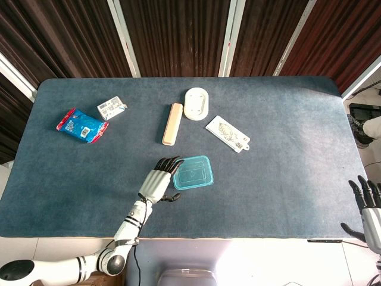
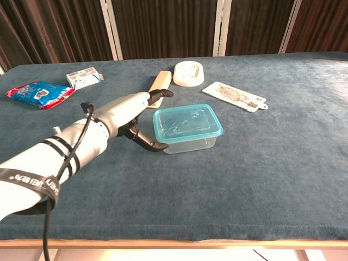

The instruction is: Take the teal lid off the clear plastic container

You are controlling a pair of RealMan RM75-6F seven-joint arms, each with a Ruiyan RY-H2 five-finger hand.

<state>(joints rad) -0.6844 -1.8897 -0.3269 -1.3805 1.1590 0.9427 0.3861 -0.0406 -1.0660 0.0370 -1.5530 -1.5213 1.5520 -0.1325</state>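
The clear plastic container (image 2: 190, 142) stands near the table's middle with its teal lid (image 1: 193, 172) (image 2: 187, 123) seated on top. My left hand (image 1: 161, 181) (image 2: 130, 114) is open at the container's left side, fingers stretched toward the lid's left edge and thumb low beside the wall; whether it touches is unclear. My right hand (image 1: 369, 205) is open at the table's near right corner, far from the container, and shows only in the head view.
A beige case (image 1: 172, 123) and a white oval dish (image 1: 196, 102) lie behind the container. A white patterned tag (image 1: 227, 133) sits to the back right. A red-blue packet (image 1: 82, 125) and a small box (image 1: 111, 108) lie at the far left.
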